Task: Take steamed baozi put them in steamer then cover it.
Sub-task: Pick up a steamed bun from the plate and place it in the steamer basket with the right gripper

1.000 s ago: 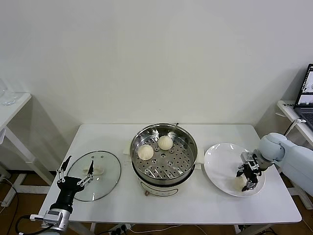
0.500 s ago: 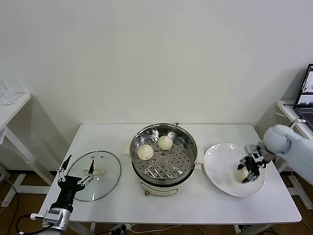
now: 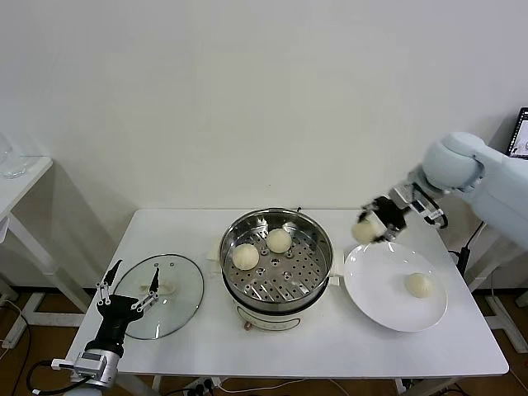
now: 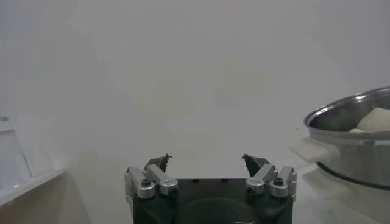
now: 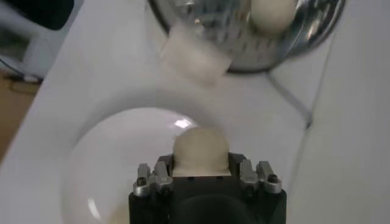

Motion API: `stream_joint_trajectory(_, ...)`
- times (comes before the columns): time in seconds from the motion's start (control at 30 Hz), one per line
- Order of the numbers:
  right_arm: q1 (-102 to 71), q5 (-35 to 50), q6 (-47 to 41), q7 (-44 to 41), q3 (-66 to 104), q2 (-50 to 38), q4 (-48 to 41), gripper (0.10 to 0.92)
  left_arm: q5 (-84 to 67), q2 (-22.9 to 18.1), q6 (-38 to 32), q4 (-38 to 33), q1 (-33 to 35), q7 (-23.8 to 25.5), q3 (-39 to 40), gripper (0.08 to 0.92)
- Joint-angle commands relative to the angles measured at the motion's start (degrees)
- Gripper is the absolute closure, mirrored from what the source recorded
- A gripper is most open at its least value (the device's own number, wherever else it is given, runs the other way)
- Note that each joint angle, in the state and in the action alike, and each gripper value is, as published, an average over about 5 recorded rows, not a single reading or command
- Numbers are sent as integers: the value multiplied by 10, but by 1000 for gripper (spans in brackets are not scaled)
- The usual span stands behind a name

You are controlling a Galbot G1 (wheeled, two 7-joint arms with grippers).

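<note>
My right gripper (image 3: 375, 227) is shut on a cream-white baozi (image 3: 366, 231) and holds it in the air above the gap between the steamer (image 3: 277, 257) and the white plate (image 3: 371, 285). The held baozi fills the jaws in the right wrist view (image 5: 200, 150). Two baozi (image 3: 245, 256) (image 3: 279, 240) lie on the steamer's perforated tray. One baozi (image 3: 419, 285) lies on the plate. The glass cover (image 3: 161, 294) lies flat on the table left of the steamer. My left gripper (image 3: 128, 286) is open over the cover's near edge, empty.
The steamer's side and a cream handle (image 4: 314, 150) show in the left wrist view. A laptop (image 3: 521, 140) is at the far right edge. A side table (image 3: 16, 177) stands at the left.
My right gripper has closed on one baozi on the plate, lifted it and carried it up and left towards the steamer. A second baozi on the plate has come into view. The left arm has not moved.
</note>
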Motion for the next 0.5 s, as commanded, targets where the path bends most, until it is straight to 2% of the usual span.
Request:
stream_joint_trajectory(0.03, 157, -21, 143, 24, -114, 128, 99, 406, 0, -1, -1, -2, 0, 1, -2, 177)
stream_joint_trajectory(0.23, 143, -48, 183, 43, -164, 185, 97, 406, 0, -1, -2, -2, 0, 1, -4, 177)
stream_joint_trajectory(0.5, 101, -63, 196, 57, -175, 207, 101, 406, -3, 1, -2, 2, -2, 2, -10, 177)
